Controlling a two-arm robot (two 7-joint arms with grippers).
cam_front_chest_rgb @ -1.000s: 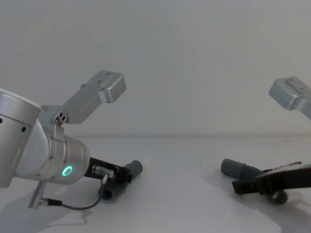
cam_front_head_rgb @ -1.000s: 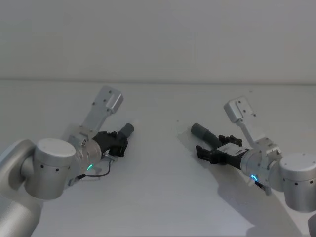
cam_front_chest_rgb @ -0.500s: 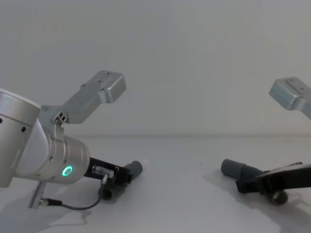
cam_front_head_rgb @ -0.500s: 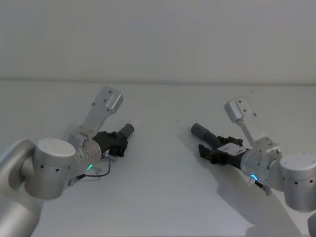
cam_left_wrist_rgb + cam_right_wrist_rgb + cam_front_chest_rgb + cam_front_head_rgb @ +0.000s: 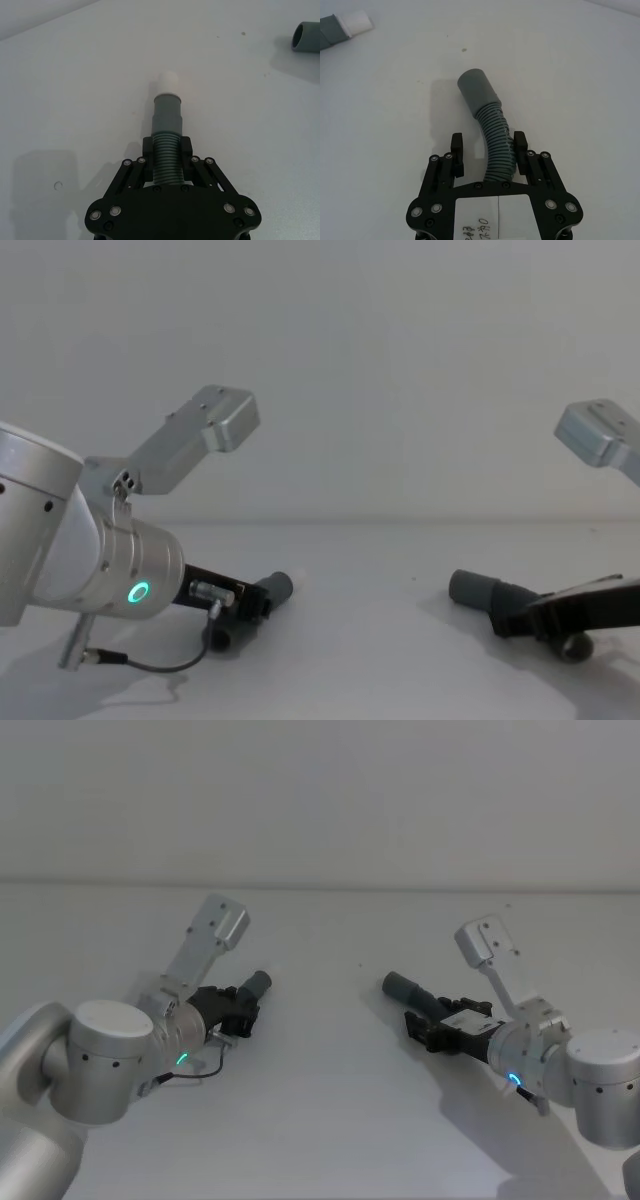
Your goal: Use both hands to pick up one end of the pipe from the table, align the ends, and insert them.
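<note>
My left gripper (image 5: pixel 167 150) is shut on the ribbed part of one pipe piece (image 5: pixel 167 160), low over the white table (image 5: pixel 320 1120) at the left. That piece's smooth cuff (image 5: pixel 167 114) and narrower white tip (image 5: pixel 168 81) stick out ahead of the fingers. In the head view the left gripper (image 5: pixel 243 1007) points its cuff (image 5: pixel 258 983) toward the middle. At the right, my right gripper (image 5: pixel 488 145) is open around the curved second piece (image 5: pixel 496 142). One finger touches it and a gap shows at the other. Its grey cuff (image 5: pixel 476 91) lies on the table, aimed toward the left piece.
Bare white tabletop separates the two cuff ends (image 5: pixel 278 587) (image 5: pixel 472 587). A white wall rises behind the table's far edge. Each wrist carries a silver camera bracket (image 5: pixel 220 925) (image 5: pixel 487 945) raised above its gripper.
The right gripper's fingers have narrowed around the curved piece, whose cuff has slid slightly toward the middle. The left arm and its piece have not moved.
</note>
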